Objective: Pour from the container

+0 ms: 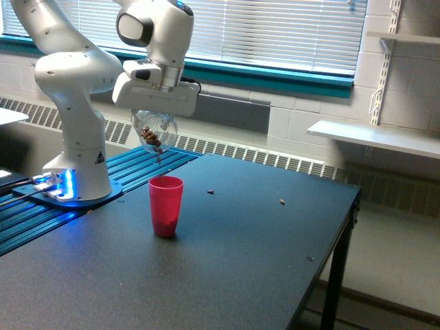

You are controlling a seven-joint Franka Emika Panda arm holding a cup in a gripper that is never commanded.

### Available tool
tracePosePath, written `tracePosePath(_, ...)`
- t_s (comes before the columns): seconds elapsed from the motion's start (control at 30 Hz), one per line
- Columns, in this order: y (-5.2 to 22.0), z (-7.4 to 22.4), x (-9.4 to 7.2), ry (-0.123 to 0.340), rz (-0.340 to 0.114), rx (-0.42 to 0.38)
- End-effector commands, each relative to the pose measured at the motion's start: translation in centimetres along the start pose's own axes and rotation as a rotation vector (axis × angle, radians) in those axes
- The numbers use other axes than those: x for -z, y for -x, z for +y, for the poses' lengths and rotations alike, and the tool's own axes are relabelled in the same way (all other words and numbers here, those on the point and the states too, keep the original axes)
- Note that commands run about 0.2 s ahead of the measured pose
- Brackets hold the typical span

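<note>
My gripper (155,118) is shut on the container (155,132), a clear rounded jar tilted mouth-down with brown pieces gathered at its lower lip. A few pieces are falling from it toward the red cup (166,205), which stands upright on the black table (240,261) almost directly below, slightly to the exterior view's right. The jar hangs well above the cup's rim. The fingers are mostly hidden behind the gripper's white body.
Two small brown pieces (211,192) (282,201) lie on the table beyond the cup. The arm's white base (75,172) stands on a blue ribbed platform at the exterior view's left. The table's edge drops off at the exterior view's right.
</note>
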State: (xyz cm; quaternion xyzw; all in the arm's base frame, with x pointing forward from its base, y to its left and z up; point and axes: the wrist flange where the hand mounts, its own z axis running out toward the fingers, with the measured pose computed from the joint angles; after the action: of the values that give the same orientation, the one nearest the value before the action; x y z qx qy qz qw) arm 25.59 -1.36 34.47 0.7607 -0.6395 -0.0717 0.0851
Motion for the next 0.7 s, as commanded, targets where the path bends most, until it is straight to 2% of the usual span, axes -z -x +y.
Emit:
tracePosePath(0.03,-0.2,0.5,-0.9,0.029,-0.007,-0.017)
tracePosePath(0.33,-0.6,0.3,-0.5,0.031,-0.003,-0.022)
tracePosePath(0.7,-1.4,0.5,0.3,0.057,-0.001,-0.029)
